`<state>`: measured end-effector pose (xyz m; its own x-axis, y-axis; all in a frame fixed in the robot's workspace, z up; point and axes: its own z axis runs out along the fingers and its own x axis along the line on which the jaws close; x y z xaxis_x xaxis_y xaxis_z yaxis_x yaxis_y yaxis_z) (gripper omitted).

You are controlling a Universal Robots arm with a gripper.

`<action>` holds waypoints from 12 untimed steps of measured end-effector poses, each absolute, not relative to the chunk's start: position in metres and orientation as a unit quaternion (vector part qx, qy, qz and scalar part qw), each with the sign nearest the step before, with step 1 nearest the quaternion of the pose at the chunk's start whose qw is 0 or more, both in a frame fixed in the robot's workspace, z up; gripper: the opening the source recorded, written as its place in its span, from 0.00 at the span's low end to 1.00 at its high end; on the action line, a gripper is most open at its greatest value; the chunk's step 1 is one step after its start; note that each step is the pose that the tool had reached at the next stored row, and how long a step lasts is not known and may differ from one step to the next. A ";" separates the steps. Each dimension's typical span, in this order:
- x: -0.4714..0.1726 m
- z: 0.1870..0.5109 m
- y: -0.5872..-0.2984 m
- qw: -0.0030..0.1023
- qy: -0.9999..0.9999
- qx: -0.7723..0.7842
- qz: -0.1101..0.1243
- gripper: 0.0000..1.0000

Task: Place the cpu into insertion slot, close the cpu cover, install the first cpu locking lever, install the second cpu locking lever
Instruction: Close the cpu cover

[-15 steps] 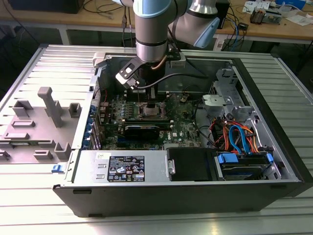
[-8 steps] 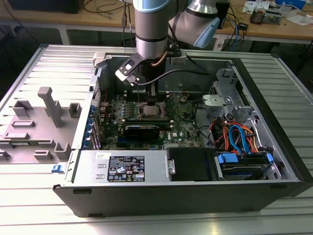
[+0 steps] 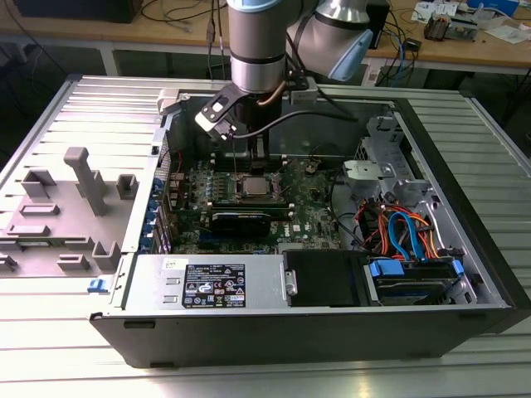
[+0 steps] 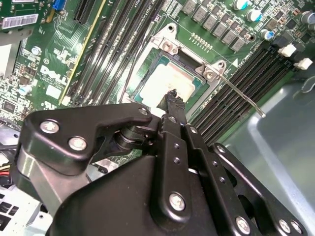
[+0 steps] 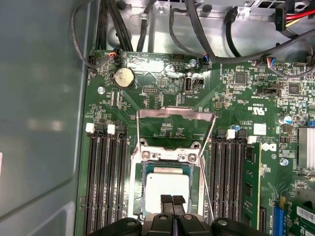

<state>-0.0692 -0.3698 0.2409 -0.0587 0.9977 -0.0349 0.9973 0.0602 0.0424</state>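
Arm [image 3: 257, 41] upright, pincer [image 5: 173, 199] pointing down; fingers [image 5: 166, 201] together

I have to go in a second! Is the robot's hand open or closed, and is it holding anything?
Hand: closed, holding nothing, right over the cpu.

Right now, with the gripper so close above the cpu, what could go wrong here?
1. The gripper, shut, hangs right over the cpu, which lies in the insertion slot. Whether it touches the chip I cannot tell. A hard push could stress the chip or the contacts below.
2. The cpu cover is open and a thin locking lever sticks out over the memory slots. The gripper might snag either one.
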 end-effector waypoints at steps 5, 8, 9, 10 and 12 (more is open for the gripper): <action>-0.069 0.245 -0.370 0.027 0.728 0.685 0.003 0.11; -0.069 0.247 -0.370 0.027 0.728 0.685 0.003 0.11; -0.069 0.248 -0.370 0.027 0.728 0.685 0.003 0.11; -0.069 0.249 -0.370 0.027 0.728 0.685 0.003 0.11; -0.069 0.250 -0.370 0.027 0.728 0.685 0.003 0.11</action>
